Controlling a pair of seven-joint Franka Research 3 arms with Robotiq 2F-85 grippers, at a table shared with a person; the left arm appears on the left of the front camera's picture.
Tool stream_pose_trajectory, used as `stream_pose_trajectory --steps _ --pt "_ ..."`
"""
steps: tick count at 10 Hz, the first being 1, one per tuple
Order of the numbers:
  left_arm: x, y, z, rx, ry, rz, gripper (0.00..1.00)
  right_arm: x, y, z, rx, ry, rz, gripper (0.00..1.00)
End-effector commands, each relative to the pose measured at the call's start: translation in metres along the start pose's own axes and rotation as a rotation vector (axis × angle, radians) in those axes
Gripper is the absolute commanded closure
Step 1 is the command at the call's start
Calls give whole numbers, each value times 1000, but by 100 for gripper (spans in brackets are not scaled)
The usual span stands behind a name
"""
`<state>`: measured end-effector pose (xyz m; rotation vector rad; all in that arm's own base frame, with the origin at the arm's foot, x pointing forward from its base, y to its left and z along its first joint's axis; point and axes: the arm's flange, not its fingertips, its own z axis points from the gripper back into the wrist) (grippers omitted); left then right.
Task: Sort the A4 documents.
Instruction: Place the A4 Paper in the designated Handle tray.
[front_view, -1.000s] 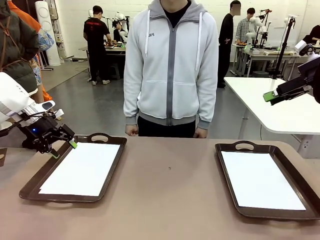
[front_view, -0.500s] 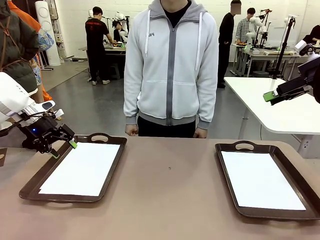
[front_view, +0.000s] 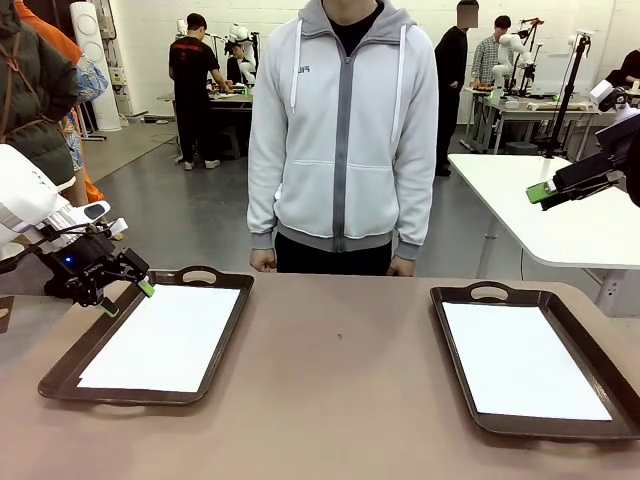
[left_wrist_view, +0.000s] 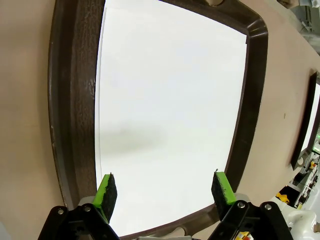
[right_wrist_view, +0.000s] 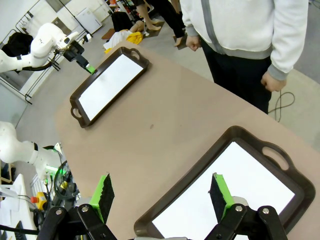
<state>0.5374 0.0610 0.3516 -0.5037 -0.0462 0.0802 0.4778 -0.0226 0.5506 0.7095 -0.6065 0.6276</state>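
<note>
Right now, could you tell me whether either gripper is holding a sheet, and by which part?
Nothing is held: the left gripper stands open above the A4 documents, and the right gripper stands open, raised higher and off to the side.

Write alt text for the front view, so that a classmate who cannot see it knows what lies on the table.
Two dark brown trays sit on a tan table, the left tray and the right tray, each holding white A4 documents. The left end effector hovers open over the left tray's far corner. A person in a grey hoodie stands at the far side.
</note>
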Motion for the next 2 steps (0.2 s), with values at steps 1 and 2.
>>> stream_pose_trajectory --steps 1,2 --pt "1 2 1 14 -5 -22 2 0 0 0 3 1 3 0" --pt "1 2 1 14 -5 -22 2 0 0 0 3 1 3 0"
